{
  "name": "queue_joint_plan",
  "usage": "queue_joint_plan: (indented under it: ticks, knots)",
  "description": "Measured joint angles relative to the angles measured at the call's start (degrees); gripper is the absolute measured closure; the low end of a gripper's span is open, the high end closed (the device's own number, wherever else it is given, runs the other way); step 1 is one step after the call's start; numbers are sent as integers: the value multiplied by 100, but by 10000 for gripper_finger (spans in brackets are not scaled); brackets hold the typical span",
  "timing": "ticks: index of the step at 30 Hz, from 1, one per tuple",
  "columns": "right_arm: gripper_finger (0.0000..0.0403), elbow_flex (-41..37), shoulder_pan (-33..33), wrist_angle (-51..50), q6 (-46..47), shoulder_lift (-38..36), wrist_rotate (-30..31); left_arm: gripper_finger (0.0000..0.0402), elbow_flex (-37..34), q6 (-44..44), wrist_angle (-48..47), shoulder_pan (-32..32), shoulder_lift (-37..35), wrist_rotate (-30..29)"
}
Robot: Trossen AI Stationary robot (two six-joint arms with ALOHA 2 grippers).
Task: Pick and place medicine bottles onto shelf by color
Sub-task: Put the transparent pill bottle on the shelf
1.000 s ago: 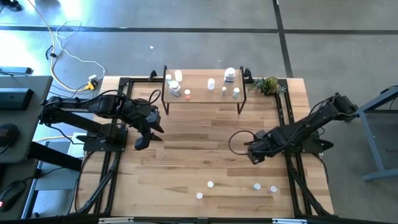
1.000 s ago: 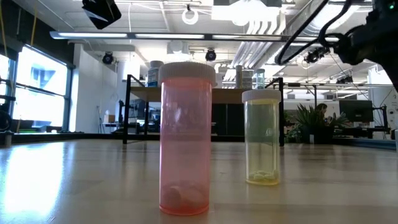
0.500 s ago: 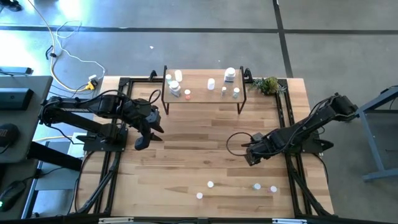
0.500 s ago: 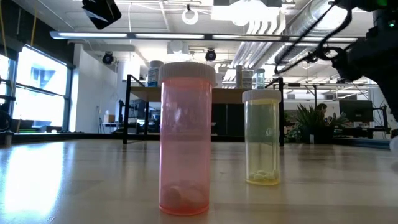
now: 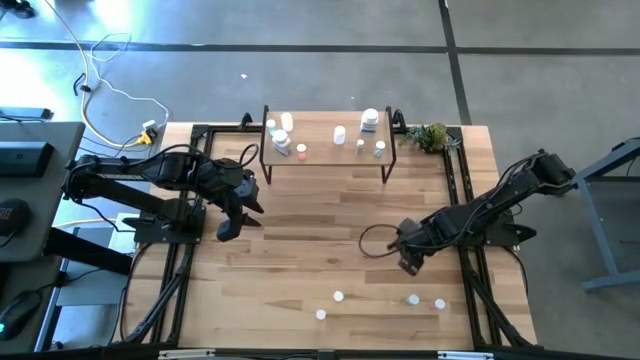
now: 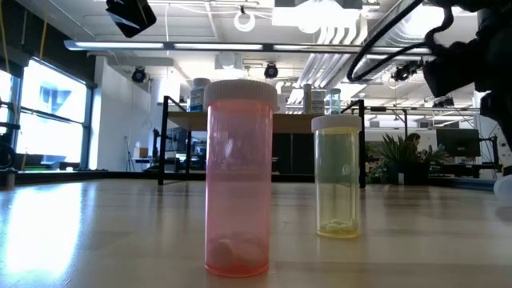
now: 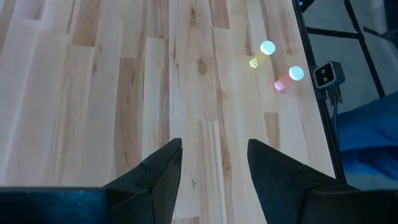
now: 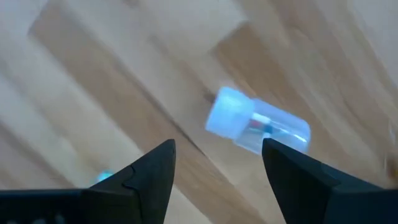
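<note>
Several medicine bottles stand on the shelf (image 5: 328,145) at the table's far side. A pink bottle (image 6: 238,180) and a yellow bottle (image 6: 340,176) stand upright near the front edge, the pink bottle (image 5: 320,314) nearer it than the yellow bottle (image 5: 338,296). To their right stand two white-capped bottles (image 5: 412,299) (image 5: 438,303). My right gripper (image 5: 408,264) hangs open, pointing down, just short of them. Its wrist view shows a clear bottle with a white cap (image 8: 255,127) beyond the open fingers (image 8: 214,168). My left gripper (image 5: 228,228) waits open above the left side of the table.
A green plant sprig (image 5: 432,135) lies at the shelf's right end. A small camera (image 7: 328,74) sits at the table's front edge near the pink bottle (image 7: 292,76) and yellow bottle (image 7: 266,50). Bare wood lies between the shelf and the front bottles.
My right gripper has come down and a little toward the table's near edge, closer to the white-capped bottles, while rolling about its own axis. Its fingers stay open. The bottles have not moved.
</note>
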Motion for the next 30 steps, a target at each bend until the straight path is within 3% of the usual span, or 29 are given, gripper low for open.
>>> queue_joint_plan:
  ticks: [6, 10, 15, 22, 30]
  knots:
    - [171, 2, 2, -56, -2304, 0, -23, 227, 0, -183, 0, -2, 0, 0]
    - [171, 2, 2, -65, -3453, 0, 270, 227, 0, -391, 1, 0, 0, -41]
    - [171, 4, 2, -30, -4710, 0, 268, 227, 0, -808, 2, 0, 0, -522]
    - [171, 9, -117, -140, -5515, 145, 563, 227, 0, -1091, 2, 0, 0, -906]
    - [171, 9, -490, -143, -6133, 916, 623, 227, 0, -1272, 2, 2, 0, -1036]
